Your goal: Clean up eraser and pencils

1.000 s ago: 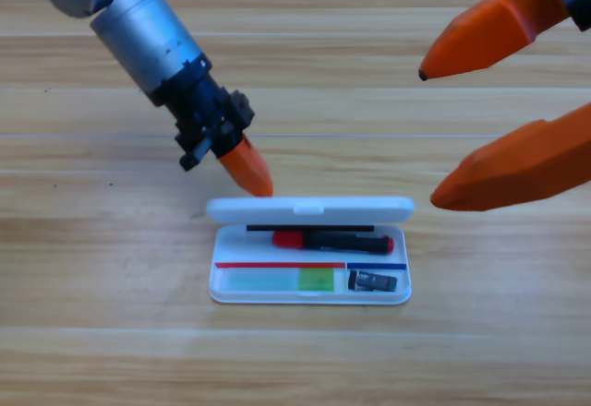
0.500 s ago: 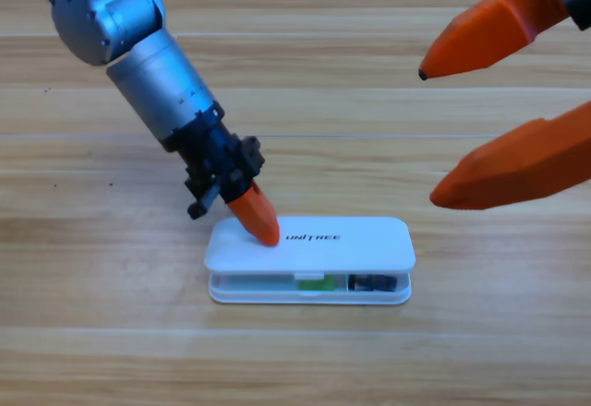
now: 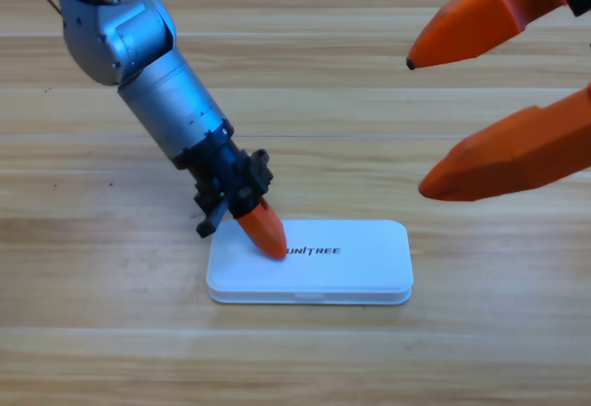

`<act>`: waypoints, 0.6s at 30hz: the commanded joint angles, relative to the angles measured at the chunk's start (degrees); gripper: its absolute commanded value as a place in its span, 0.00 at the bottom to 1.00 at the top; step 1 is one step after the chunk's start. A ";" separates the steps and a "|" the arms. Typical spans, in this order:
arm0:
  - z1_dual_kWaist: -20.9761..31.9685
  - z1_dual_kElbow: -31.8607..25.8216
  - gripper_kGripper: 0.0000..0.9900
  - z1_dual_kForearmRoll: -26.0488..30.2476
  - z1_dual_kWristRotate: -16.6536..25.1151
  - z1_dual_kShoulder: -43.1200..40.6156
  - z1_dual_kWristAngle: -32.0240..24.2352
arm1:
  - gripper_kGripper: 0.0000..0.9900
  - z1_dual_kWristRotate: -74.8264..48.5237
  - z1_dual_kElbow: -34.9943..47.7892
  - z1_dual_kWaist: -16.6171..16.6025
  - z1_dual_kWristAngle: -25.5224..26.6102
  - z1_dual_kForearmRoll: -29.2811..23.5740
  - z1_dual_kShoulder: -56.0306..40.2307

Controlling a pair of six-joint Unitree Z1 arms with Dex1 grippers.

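— What lay on the wooden plank surface (image 3: 92, 332)?
— A smooth white rounded case (image 3: 351, 281), lid down, near the front edge; eraser and pencils were hidden from sight.
— And the fingers?
— Left gripper (image 3: 268, 238) pressed its orange tip on the lid's left end, gap impossible to tell. Right gripper (image 3: 443, 120) hovered at the right edge, spread wide, empty.

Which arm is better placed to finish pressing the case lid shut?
Left. The left tool already has its orange tip on the white case lid, left of the printed logo. The right tool waits at the upper right edge, jaws spread, well off the case.
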 commanded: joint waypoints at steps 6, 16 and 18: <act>-2.55 4.53 0.00 -3.67 -1.96 0.90 1.61 | 0.94 0.70 1.75 0.39 0.52 -0.80 0.08; -2.73 6.11 1.00 2.66 -5.48 -16.15 0.21 | 0.94 0.78 1.75 0.39 0.52 -0.80 0.08; -3.69 6.73 1.00 3.63 -7.67 -22.30 -0.06 | 0.94 0.78 1.75 0.39 0.52 -0.80 0.08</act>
